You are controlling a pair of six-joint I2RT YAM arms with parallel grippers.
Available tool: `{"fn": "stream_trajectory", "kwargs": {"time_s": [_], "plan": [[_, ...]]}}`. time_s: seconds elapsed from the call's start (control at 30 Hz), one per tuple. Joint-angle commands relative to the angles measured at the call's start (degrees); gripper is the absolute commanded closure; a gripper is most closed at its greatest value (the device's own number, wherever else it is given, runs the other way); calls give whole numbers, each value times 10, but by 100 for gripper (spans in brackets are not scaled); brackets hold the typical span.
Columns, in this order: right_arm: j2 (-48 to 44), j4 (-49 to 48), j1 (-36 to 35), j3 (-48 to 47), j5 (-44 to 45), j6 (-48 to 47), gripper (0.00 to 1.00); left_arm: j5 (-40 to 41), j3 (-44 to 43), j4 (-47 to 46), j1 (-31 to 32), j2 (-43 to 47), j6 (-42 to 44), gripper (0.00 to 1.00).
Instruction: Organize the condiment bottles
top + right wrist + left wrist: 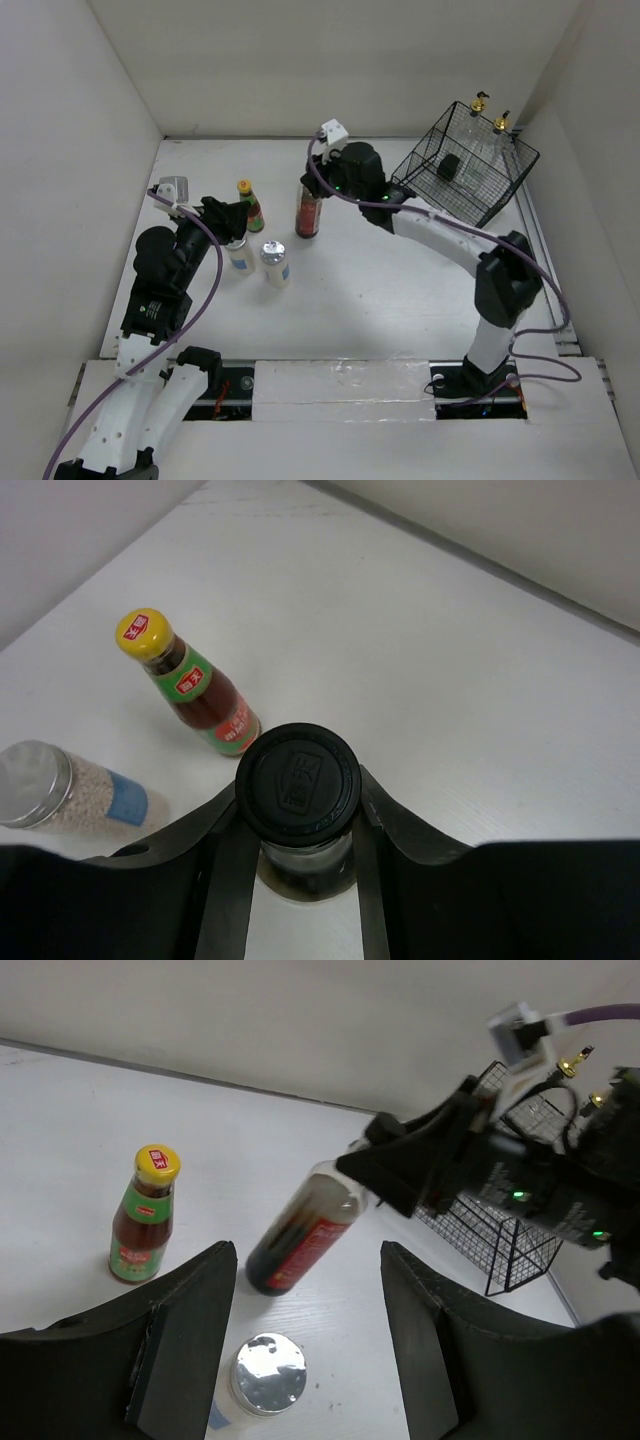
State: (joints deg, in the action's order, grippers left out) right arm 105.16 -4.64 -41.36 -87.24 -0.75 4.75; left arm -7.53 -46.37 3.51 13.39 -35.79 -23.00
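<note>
Black-capped condiment bottle [309, 218]: red label, dark contents. Held upright near the middle of the tabletop, toward the far edge; its base is off the surface.

Right tool [303, 810]: fingers sit against both sides of the neck just under the cap, clamped on this bottle as far as the wrist view shows.

Left tool [307, 1260]: fingers apart, holding nothing, poised above one short white bottle [238, 256].

Other stock:
- Yellow-capped bottle [250, 206]: near the gripped bottle, on the side toward the left edge.
- Second short white bottle [275, 264]: just beside the first.
- Clear glass bottles [478, 125]: two, with gold pourers, inside the wire basket [423, 140] at the far right corner.

Step judged in hand: lift the gripped bottle and carry it to the basket.

Handling notes:
- Confirm a firm hold before raising further; the cap's overhang should act as a stop if the smooth glass slips.
- Rise straight up and keep the bottle vertical.
- Clear the basket rim with height to spare.
- Lower into free space away from the pourers, which look easy to knock.
- Release only once the base is seated.
</note>
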Motion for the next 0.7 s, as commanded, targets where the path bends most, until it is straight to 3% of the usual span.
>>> {"fn": "stream_trajectory", "kwargs": {"time_s": [0.0, 0.23, 0.53, 0.67], "plan": [[-153, -98, 57, 5, 37, 20, 78, -17, -6, -29, -3, 6, -2, 44], [-258, -63, 198, 26, 69, 26, 80, -17, -6, -29, -3, 6, -2, 44], [-228, -45, 331, -21, 114, 26, 81, -22, 0, -34, -3, 6, -7, 44], [-213, -51, 343, -34, 123, 15, 81, -22, 0, -34, -3, 6, -7, 44]]}}
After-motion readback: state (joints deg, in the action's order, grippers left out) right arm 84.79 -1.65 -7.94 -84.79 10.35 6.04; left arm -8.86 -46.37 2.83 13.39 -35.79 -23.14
